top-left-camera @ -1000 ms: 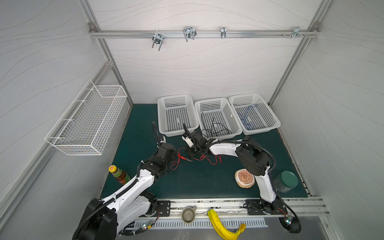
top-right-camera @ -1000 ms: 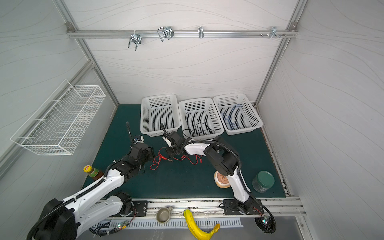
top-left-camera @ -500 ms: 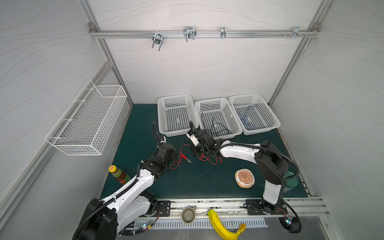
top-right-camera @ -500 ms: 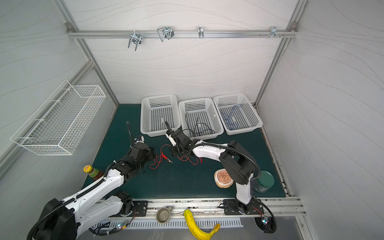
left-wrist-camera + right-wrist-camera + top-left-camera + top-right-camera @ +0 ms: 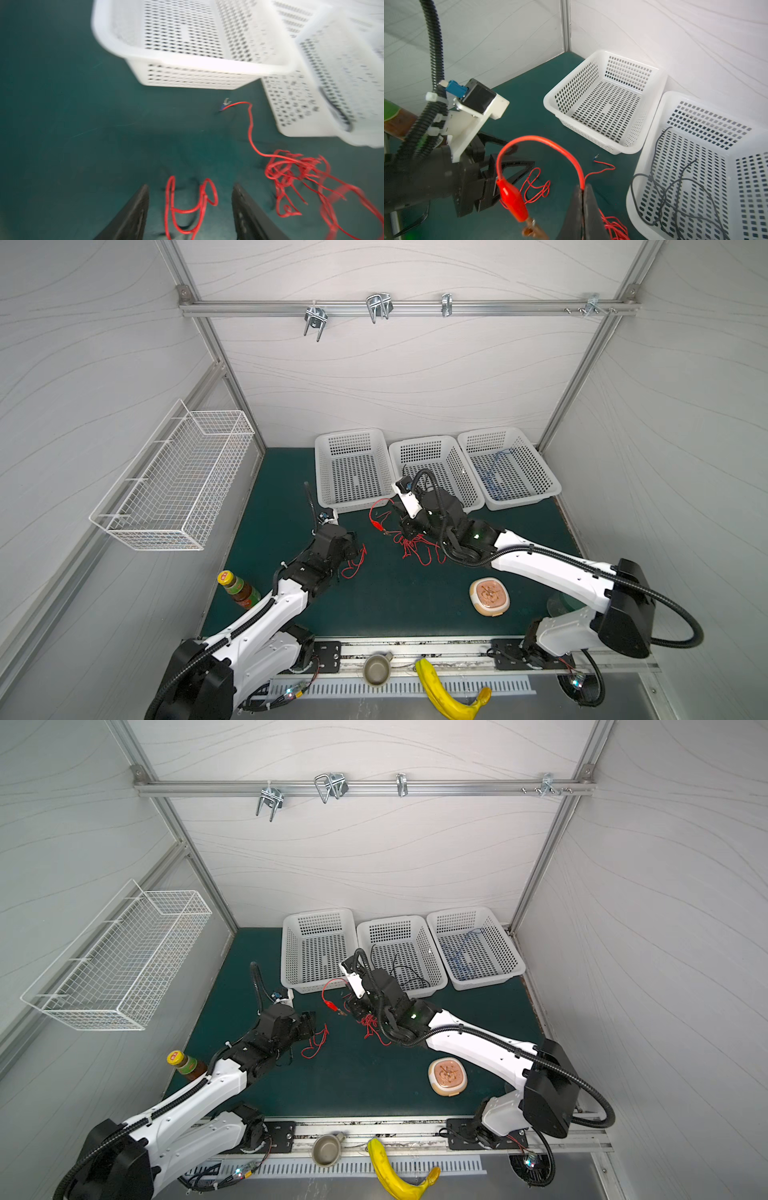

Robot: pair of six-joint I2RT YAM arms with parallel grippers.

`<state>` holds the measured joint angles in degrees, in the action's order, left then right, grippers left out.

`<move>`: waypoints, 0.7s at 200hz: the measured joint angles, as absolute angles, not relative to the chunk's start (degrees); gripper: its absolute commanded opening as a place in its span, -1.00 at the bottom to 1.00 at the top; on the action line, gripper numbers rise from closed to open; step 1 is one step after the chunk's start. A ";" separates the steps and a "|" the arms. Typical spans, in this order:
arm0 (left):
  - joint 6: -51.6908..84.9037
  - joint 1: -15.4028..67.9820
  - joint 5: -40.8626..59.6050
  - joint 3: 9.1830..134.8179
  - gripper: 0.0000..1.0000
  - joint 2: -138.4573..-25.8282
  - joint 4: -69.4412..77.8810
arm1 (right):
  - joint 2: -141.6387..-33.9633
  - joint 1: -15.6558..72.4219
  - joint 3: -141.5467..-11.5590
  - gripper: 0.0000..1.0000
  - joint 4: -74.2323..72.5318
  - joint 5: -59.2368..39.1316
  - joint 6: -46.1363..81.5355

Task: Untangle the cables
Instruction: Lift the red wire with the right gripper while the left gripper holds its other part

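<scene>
The right gripper is clamped, jaws pressed together, on the red clip lead. The lead arches up from the grip and ends in a hanging alligator clip. The left gripper stands with jaws apart, low over the desk. It straddles a loose red wire, apparently without contact, though the left wrist view is too blurred to confirm this. The red tangle lies near the middle of the desk, just beneath the right gripper and in front of the baskets lined along the far edge. One thin strand runs out of it toward them and ends in a small terminal. Black cables lie in the middle basket. Blue cables lie in the end basket by the far right corner. Expect all of these wires to be light and limp, with only a little springiness, so a lifted length will likely sag and drag its neighbours along. The insulation looks smooth and the section is thin, so a hold probably needs fully closed jaws. The clip is the only rigid, heavier part and is liable to snag loops. Take hold on the lead just behind the clip or at a free end, never mid-tangle, and pin the tangle with the other gripper.
</scene>
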<state>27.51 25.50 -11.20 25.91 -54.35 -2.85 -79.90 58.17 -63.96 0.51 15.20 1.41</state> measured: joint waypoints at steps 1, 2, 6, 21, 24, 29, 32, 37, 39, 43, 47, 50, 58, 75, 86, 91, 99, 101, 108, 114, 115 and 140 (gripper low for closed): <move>27.42 25.50 -10.74 25.85 0.32 -54.28 -2.57 | -79.81 58.17 -63.92 -1.00 0.51 15.27 1.39; 27.42 25.50 -10.52 25.82 0.32 -54.24 -2.46 | -79.70 58.15 -63.90 -1.00 0.51 15.31 1.41; 26.92 25.50 -9.26 25.65 0.33 -53.89 -1.72 | -79.20 58.15 -63.77 -1.00 0.47 15.73 1.34; 25.61 25.50 -4.23 24.88 0.38 -52.62 1.10 | -77.69 58.17 -63.77 -1.00 0.45 17.17 0.99; 25.50 25.50 -3.25 24.75 0.40 -52.40 1.67 | -77.41 58.17 -63.77 -1.00 0.43 17.39 0.95; 25.12 25.50 -1.21 24.47 0.42 -51.99 2.83 | -76.99 58.17 -63.79 -1.00 0.45 17.89 0.91; 24.91 25.52 -0.14 24.32 0.44 -51.79 3.40 | -76.75 58.17 -63.81 -1.00 0.47 18.20 0.91; 24.53 25.58 1.56 24.03 0.47 -51.48 4.60 | -76.49 58.17 -63.90 -1.00 0.49 18.68 0.91; 24.32 25.65 1.87 23.99 0.48 -51.44 4.80 | -76.40 58.17 -63.94 -1.00 0.49 18.79 0.93; 24.10 25.74 2.96 23.83 0.49 -51.29 5.58 | -76.29 58.17 -64.07 -1.00 0.56 19.16 0.93; 23.75 26.06 3.97 23.68 0.50 -51.13 6.33 | -76.23 58.15 -64.27 -1.00 0.60 19.49 0.99; 23.59 26.26 4.89 23.62 0.51 -51.07 6.79 | -76.20 58.15 -64.45 -1.00 0.60 19.70 1.04; 22.68 27.29 5.91 23.53 0.52 -50.96 7.97 | -76.20 58.15 -64.75 -1.00 0.58 20.08 1.17; 20.99 29.47 7.68 23.53 0.52 -50.94 9.91 | -76.16 58.17 -64.93 -1.00 0.54 20.45 1.72; 20.10 30.35 8.88 23.53 0.53 -50.98 11.20 | -76.16 58.17 -64.99 -1.00 0.51 20.64 2.02; 19.77 30.68 9.47 23.53 0.52 -51.00 11.81 | -76.16 58.15 -65.04 -1.00 0.49 20.75 2.07; 19.35 30.92 10.66 23.53 0.52 -51.16 12.93 | -76.16 58.17 -65.23 -1.00 0.51 20.99 2.13; 19.20 30.94 10.85 23.53 0.52 -51.18 13.21 | -76.16 58.17 -65.32 -1.00 0.54 21.02 2.13; 18.90 31.09 11.68 23.53 0.53 -51.40 14.17 | -76.16 58.17 -65.60 -1.00 0.49 21.19 2.13; 18.59 31.22 12.49 23.53 0.53 -51.64 15.05 | -76.16 58.17 -65.91 -1.00 0.45 21.43 2.11; 18.52 31.24 12.49 23.53 0.53 -51.68 15.11 | -76.16 58.17 -65.95 -1.00 0.45 21.47 2.11; 17.26 32.67 15.18 23.53 0.53 -53.71 18.04 | -76.16 58.15 -68.49 -1.00 0.49 22.44 1.83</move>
